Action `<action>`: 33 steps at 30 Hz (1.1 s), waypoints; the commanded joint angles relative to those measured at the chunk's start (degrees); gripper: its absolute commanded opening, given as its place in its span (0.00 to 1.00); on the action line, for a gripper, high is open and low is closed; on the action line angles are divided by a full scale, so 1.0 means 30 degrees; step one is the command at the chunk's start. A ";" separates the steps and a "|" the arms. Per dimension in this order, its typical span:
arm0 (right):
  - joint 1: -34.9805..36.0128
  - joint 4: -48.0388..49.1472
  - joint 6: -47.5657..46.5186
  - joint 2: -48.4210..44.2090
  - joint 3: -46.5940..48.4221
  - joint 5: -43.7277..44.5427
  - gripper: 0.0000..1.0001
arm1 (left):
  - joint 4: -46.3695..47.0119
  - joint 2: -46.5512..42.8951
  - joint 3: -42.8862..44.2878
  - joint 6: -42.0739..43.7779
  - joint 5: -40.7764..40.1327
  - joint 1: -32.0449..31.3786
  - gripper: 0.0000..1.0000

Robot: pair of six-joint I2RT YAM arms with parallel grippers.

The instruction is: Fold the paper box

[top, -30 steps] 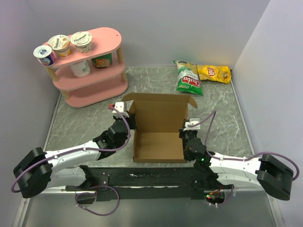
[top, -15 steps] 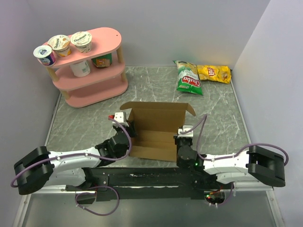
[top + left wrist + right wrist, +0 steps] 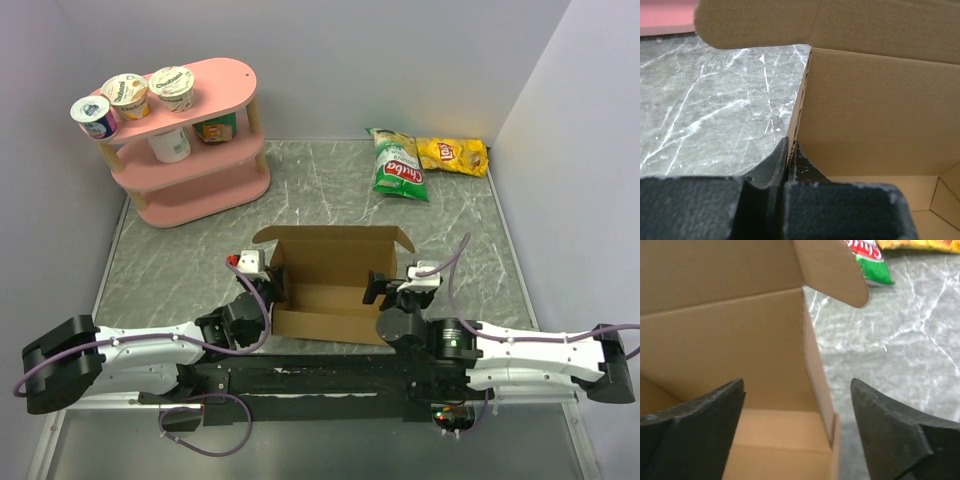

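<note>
The paper box (image 3: 330, 285) is brown cardboard, standing open on the table with its lid (image 3: 330, 245) upright at the back and rounded ear flaps at both top corners. My left gripper (image 3: 272, 292) is at the box's left side wall (image 3: 802, 100) and is shut on its edge, one finger (image 3: 774, 162) outside and one inside. My right gripper (image 3: 384, 290) is at the right side wall (image 3: 816, 370), wide open. Its fingers (image 3: 710, 412) straddle that wall without touching it, one inside the box and one over the table.
A pink three-tier shelf (image 3: 190, 150) with yogurt cups stands at the back left. A green chip bag (image 3: 400, 165) and a yellow one (image 3: 452, 155) lie at the back right. Grey walls close in on the left, back and right.
My right gripper has opened and let go of the box's right wall. Both arms drew back toward their bases, and the box's back and lid tipped nearer with them.
</note>
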 commanded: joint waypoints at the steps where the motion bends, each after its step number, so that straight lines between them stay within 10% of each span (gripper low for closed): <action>1: 0.0580 -0.6538 0.1282 -0.1498 0.1321 -0.0456 0.98 | -0.0292 -0.0085 -0.0493 0.0632 0.0926 -0.0345 0.01; 9: 0.1311 0.1690 -1.0241 -0.4547 0.0967 -0.5754 0.99 | -0.0526 -0.0261 -0.0317 0.1278 0.0662 -0.0462 0.01; 25: 0.1460 0.0438 -1.7889 -0.2209 0.7764 -0.7605 0.99 | -0.0468 -0.0525 -0.0287 0.2507 0.0749 -0.0579 0.01; 33: -0.5477 -0.6558 -1.5549 0.0926 1.3707 -2.0303 0.85 | -0.0350 -0.0642 -0.0170 0.3123 0.1101 -0.0609 0.01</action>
